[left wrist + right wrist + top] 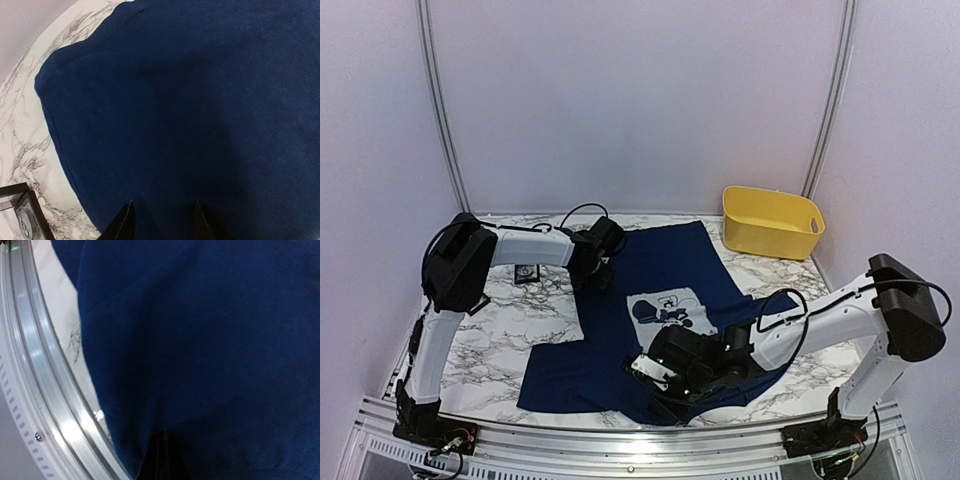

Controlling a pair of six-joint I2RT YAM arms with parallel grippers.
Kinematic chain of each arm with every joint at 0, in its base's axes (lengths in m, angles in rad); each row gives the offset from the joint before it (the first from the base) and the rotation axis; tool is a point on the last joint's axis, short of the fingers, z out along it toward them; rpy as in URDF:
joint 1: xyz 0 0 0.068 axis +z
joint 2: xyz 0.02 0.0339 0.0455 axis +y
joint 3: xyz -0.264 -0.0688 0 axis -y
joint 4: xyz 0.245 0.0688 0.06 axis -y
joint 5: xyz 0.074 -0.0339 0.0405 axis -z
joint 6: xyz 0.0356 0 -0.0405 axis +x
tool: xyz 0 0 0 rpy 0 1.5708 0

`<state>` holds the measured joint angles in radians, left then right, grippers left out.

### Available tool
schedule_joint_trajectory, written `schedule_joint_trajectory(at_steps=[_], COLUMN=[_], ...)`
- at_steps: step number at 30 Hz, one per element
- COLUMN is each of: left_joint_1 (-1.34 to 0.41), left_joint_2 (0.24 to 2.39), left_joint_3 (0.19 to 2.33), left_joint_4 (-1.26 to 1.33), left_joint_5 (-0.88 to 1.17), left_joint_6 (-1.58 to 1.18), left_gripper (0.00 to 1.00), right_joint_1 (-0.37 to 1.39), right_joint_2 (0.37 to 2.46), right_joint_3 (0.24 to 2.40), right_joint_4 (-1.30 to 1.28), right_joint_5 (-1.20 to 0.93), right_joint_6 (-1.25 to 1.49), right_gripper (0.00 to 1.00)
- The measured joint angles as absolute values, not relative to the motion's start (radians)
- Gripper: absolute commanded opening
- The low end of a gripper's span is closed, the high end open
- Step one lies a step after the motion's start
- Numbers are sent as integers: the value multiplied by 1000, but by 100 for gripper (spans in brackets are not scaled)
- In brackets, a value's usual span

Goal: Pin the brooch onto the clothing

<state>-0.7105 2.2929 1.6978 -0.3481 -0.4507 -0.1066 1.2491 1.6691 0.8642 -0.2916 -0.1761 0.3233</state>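
Looking down on the marble desk (pixel 510 320): spread over its middle, a navy T-shirt (pixel 665 255), chest up, running from close to the far edge almost down to the near edge. Pale grey square print (pixel 665 310) facing up, a touch closer to the near edge than the far one. One sleeve out toward the left edge, low down by the near side.

Over to the left fingers (pixel 601 266), out at the shirt's far-left border, on the side of the far left corner. From the left wrist view: two dark tips spread well apart, only blue cloth between them, nothing gripped. Can't say whether touching the fabric or just above it. Down in that view's corner, a small black-framed case (pixel 22 215), sitting on bare marble just off the shirt's edge, contents too blurred to make out.

And the right fingers (pixel 653 369): low over the shirt's near border, about midway along the near edge. Only one dark tip showing in the right wrist view, with cloth rumpled into soft folds around it and the silver rail (pixel 40 390) of the near edge right alongside. Closed. Pinching cloth? Cannot tell from these angles.

Yellow basket (pixel 772 222) tucked into the far right corner, well apart from both sets of fingers.
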Motion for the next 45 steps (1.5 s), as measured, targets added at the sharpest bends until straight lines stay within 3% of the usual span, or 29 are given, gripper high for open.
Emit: schedule_joint_trajectory(at_steps=[9, 14, 16, 19, 21, 23, 27, 31, 45], left_joint_1=[-704, -699, -699, -699, -698, -691, -608, -474, -379], left_joint_2=[2321, 2312, 2273, 2130, 1989, 1837, 1660, 1736, 1961], left_joint_3=[1738, 1738, 1710, 1603, 1496, 1383, 1209, 1148, 1282], left_joint_4=[-350, -351, -336, -311, -284, -261, -219, -212, -220], left_joint_5=[-487, -485, -475, -469, -472, -473, -449, -418, -318], left_joint_6=[-64, -33, -26, -29, -69, -124, -239, -303, -315], left_gripper=[44, 57, 68, 94, 99, 99, 99, 80, 69], right_joint_1=[1323, 1318, 1301, 1229, 1165, 1097, 995, 956, 942], right_joint_2=[1669, 1668, 1658, 1604, 1557, 1510, 1481, 1518, 1553], right_joint_3=[888, 973, 1023, 1077, 1093, 1100, 1102, 1103, 1076], right_joint_4=[-363, -452, -470, -458, -428, -381, -275, -223, -183], right_joint_5=[-248, -242, -233, -199, -162, -126, -77, -60, -62], right_joint_6=[309, 273, 250, 223, 216, 216, 215, 211, 204], right_gripper=[0, 2, 21, 53, 72, 81, 85, 85, 85])
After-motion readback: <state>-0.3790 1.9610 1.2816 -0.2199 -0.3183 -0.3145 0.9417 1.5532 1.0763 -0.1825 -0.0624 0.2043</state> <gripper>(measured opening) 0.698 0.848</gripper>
